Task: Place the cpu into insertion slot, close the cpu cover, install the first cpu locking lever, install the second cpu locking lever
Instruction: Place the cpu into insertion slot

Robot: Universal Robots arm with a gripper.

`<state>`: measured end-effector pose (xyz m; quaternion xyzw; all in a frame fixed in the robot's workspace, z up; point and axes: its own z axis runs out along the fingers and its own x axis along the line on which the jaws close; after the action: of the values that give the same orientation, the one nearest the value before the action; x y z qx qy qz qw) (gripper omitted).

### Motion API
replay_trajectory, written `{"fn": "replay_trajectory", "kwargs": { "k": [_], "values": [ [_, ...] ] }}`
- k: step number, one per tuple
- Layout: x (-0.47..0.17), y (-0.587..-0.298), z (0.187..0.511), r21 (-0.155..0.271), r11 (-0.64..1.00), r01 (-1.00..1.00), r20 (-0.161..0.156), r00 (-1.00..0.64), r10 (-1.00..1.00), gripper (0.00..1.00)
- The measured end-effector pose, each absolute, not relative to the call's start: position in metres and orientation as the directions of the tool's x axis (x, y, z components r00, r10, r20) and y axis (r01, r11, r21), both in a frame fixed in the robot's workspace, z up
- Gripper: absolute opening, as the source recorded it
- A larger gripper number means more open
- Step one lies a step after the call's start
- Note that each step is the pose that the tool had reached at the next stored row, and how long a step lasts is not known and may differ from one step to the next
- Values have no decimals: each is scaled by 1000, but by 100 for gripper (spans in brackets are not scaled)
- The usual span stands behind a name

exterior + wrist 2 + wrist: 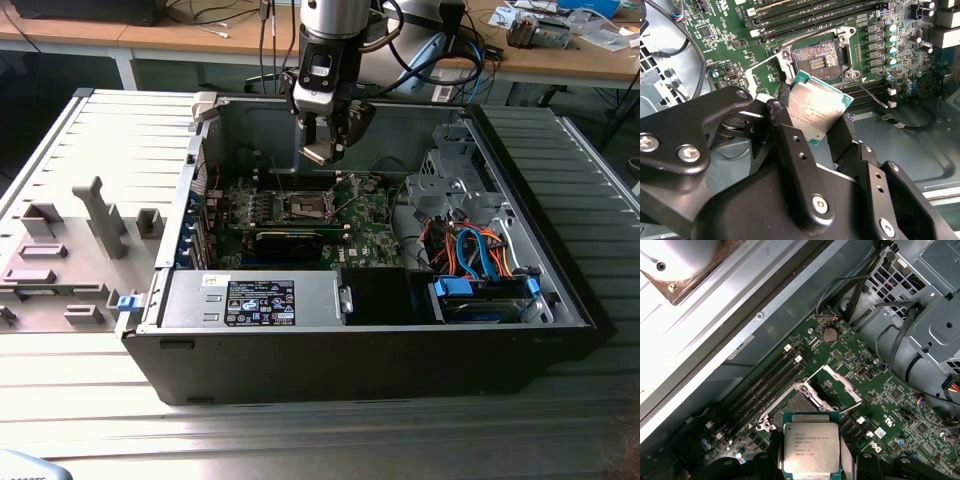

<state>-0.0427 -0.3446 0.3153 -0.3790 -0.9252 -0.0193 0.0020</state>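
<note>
Silver-grey lid up, green edge showing: the cpu point(815, 107) is pinched by two opposite edges in the gripper point(812, 120), black fingers point(782, 117) clamped on either side. Same grip in the first wrist view, cpu point(812, 447) sitting between the fingers of the gripper point(812, 462).

Position: in the exterior view the gripper point(325, 140) hangs inside the open computer case point(560, 300), above the motherboard point(370, 235) and clear of it. The chip is over the near side of the insertion slot point(817, 57), not touching it, and looks tilted to the board in the second wrist view.

Status:
- Slot point(797, 407) is bare, contact field exposed. Nothing seated.
- The cpu cover point(846, 387) is flipped open, standing up off the drive-bay side of the slot.
- One thin wire locking lever point(871, 93) sticks out free beside the slot, so unlatched. Can't make out the second lever for sure.

My read: step one in progress, chip in hand and roughly lined up but not down. Seating, cover and both levers are all outstanding.
</note>
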Motion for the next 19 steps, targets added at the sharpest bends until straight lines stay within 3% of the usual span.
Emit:
{"fn": "replay_trajectory", "kwargs": {
  "k": [19],
  "values": [
    [-43, -345, 314, 34, 688, 725, 18, -689, 725, 55]
  ]
}}
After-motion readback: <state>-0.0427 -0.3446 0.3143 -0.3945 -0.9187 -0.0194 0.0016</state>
